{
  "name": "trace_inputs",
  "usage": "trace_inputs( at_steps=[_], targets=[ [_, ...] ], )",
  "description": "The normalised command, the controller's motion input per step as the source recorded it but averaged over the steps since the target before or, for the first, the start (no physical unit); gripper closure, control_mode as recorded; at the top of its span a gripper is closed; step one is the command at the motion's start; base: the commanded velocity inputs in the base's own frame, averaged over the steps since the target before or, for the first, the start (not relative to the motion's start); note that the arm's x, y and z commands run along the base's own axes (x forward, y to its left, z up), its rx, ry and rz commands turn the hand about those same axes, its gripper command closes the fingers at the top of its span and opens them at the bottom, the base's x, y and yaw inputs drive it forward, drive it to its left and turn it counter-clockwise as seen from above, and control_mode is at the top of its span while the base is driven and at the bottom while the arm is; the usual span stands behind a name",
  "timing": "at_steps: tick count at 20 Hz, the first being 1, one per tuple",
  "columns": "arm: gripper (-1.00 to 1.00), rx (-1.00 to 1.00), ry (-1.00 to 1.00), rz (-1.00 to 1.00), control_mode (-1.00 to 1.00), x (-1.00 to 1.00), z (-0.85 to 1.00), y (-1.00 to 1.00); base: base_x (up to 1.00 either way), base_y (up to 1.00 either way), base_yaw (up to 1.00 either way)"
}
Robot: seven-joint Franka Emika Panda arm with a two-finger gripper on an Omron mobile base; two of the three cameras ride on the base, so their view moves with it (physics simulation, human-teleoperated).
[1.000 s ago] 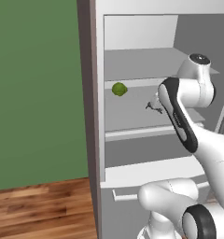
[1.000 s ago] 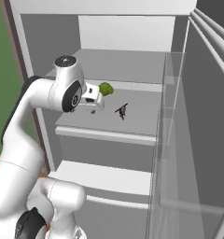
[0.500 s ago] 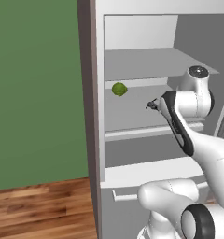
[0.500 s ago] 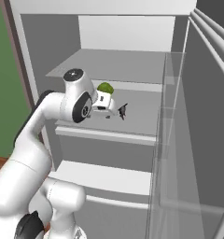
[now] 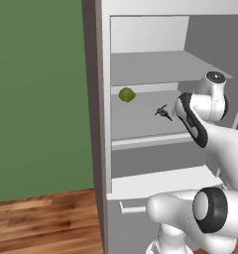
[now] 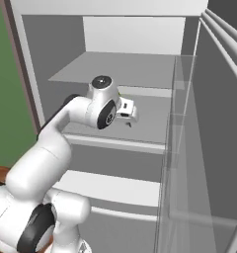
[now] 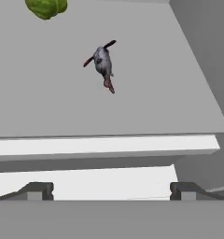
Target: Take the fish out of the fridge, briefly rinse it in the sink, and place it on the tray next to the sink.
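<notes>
We see the fridge (image 5: 103, 124) standing open, with its pale grey shelves exposed and a dark side panel along its left edge. The fish (image 7: 104, 64) lies on the middle shelf (image 7: 146, 93), small and silvery-grey, with dark fins spread to either side and a reddish tail end. In the left base view the fish (image 5: 163, 113) sits toward the right half of that shelf, well apart from a round green item (image 5: 126, 95) that rests nearer the left wall. In the hand view the green item (image 7: 46, 7) is cut by the top edge, up and to the left of the fish.

We find the gripper (image 7: 111, 191) with its jaws spread wide and nothing between them. Its two dark fingertips (image 7: 37, 190) rise at the bottom of the hand view, in front of the shelf's white front lip and clear of the fish. In the left base view the arm's hand (image 5: 190, 119) is just right of the fish, at shelf height; whether it overlaps the shelf edge we cannot tell from this angle. In the right base view the white wrist (image 6: 126, 109) hides the fish.

A lower drawer with a bar handle (image 5: 133, 208) shows below the shelves. We read no brand, label or writing on any surface.
</notes>
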Motion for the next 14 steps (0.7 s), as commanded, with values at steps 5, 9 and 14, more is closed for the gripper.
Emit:
trace_inputs(
  at_steps=[5,9,14],
  targets=[
    [-1.00,0.00,0.00,0.03,-1.00,0.33,-0.31,-0.04,0.00,0.00,0.00],
    [-1.00,0.00,0.00,0.04,-1.00,0.30,-0.41,0.00,0.00,0.00,0.00],
    [-1.00,0.00,-0.01,0.04,-1.00,0.38,-0.31,0.00,0.00,0.00,0.00]
  ],
)
